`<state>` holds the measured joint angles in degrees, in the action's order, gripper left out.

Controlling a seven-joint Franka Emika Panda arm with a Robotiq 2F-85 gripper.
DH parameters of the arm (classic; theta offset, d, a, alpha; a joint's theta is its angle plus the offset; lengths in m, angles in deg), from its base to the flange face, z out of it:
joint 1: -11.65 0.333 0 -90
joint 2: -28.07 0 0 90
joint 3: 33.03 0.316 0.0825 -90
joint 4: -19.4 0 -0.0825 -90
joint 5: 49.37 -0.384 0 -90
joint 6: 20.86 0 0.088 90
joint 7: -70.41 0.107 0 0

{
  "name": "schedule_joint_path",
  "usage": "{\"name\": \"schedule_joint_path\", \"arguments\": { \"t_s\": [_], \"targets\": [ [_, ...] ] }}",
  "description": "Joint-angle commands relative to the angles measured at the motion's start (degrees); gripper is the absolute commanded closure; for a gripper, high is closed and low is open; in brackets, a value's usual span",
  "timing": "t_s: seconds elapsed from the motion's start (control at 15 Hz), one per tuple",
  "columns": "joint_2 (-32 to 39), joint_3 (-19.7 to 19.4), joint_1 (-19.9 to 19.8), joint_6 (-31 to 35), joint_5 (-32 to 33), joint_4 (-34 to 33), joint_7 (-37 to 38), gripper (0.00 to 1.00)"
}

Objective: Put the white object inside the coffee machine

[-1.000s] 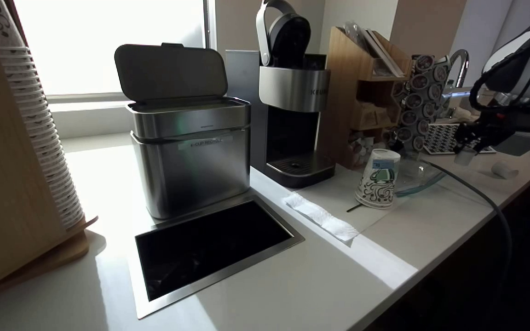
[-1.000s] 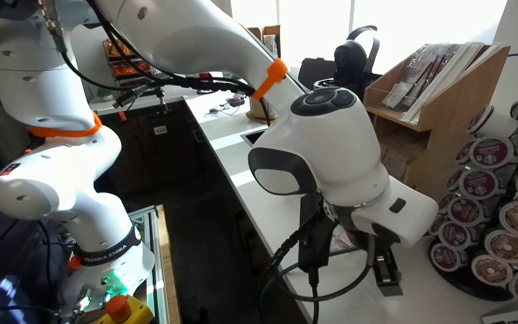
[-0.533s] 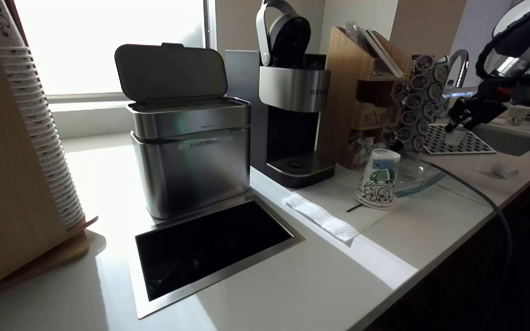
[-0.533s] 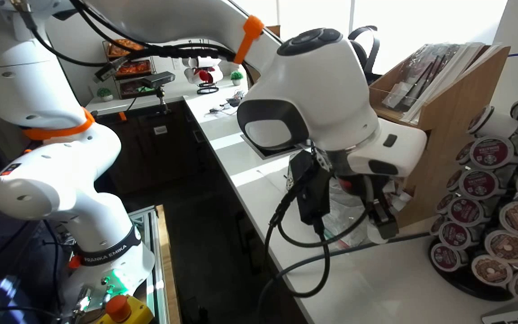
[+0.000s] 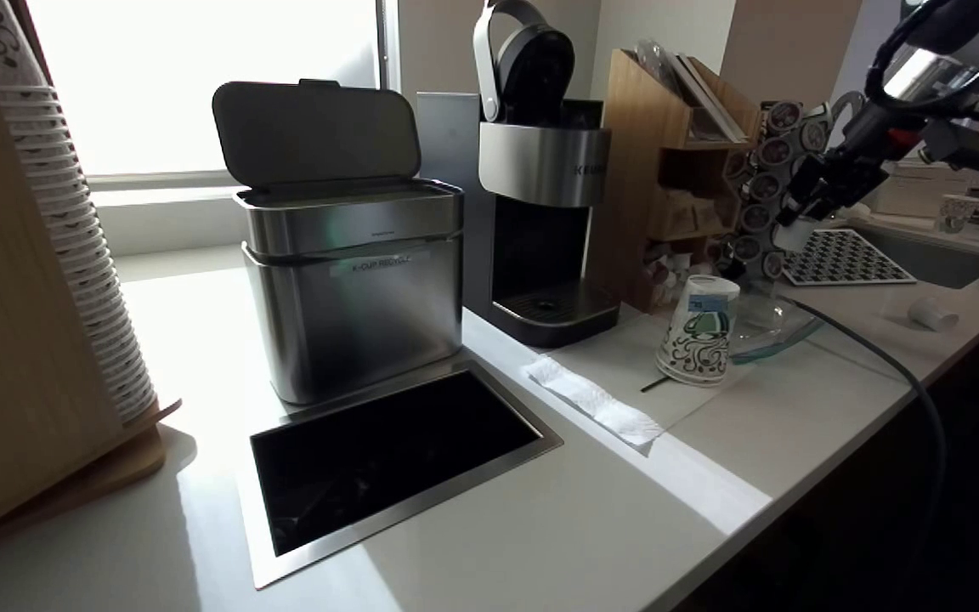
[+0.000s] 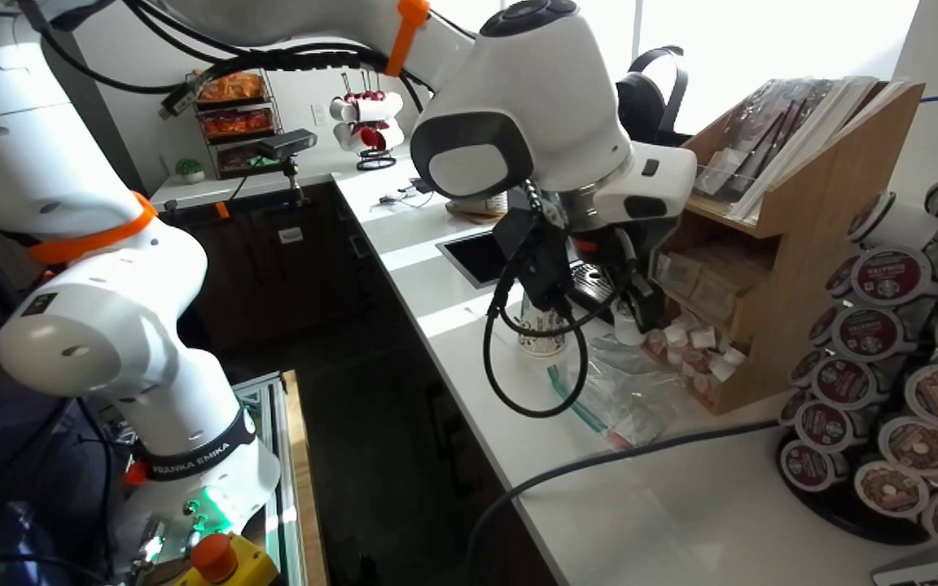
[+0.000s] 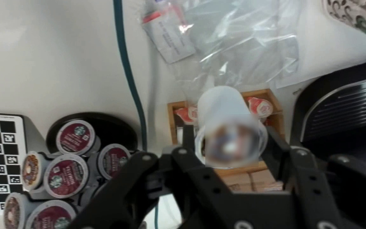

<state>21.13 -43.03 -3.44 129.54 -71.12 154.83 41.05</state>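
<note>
- The coffee machine [image 5: 545, 166] stands upright on the pale counter [image 5: 489, 535], its black head tipped up; sunlight crosses the counter before it in bright stripes.
- The gripper [image 7: 231, 140] has its jaws clamped on the white pod [image 7: 222, 101], which hangs in the air to the right of the coffee machine in an exterior view, well apart from it.
- Just beside the coffee machine, on its left there, is a steel bin [image 5: 353, 314], lid raised.
- Nearer the camera than the coffee machine, an opening with a steel rim [image 5: 409, 507] is set into the counter.
- In front of the coffee machine lies a crumpled paper strip [image 5: 591, 398]; to its front right, a patterned paper cup [image 5: 693, 348] stands upside down, near a clear plastic bag [image 6: 632, 391].
- On the coffee machine's side away from the bin stands a wooden organizer [image 6: 835, 236].
- Farther from the coffee machine that way come a pod rack [image 6: 835, 506], a black-and-white board [image 5: 842, 255] and a sink [image 5: 953, 257]; a small pale cup [image 5: 933, 314] lies on its side.
- Behind the coffee machine, a window [image 6: 795, 41] glares white.
- Well apart from the coffee machine, along the far wall, are orange packets [image 6: 233, 88] and hanging mugs [image 6: 387, 106].
</note>
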Motion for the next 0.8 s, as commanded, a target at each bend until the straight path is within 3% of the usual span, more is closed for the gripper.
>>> {"name": "schedule_joint_path", "arguments": {
  "t_s": [0.0,0.07,0.67,0.73],
  "targets": [
    [-3.6,-1.5,4.1,-2.2,0.3,1.6,0.5,0.71],
    [-1.2,-2.2,4.1,-0.2,0.7,0.3,0.7,0.46],
    [-2.0,-2.5,5.3,-0.3,0.7,0.6,0.8,0.46],
    [-2.0,-2.5,5.3,-0.3,0.7,0.6,0.8,0.71]
  ]
}}
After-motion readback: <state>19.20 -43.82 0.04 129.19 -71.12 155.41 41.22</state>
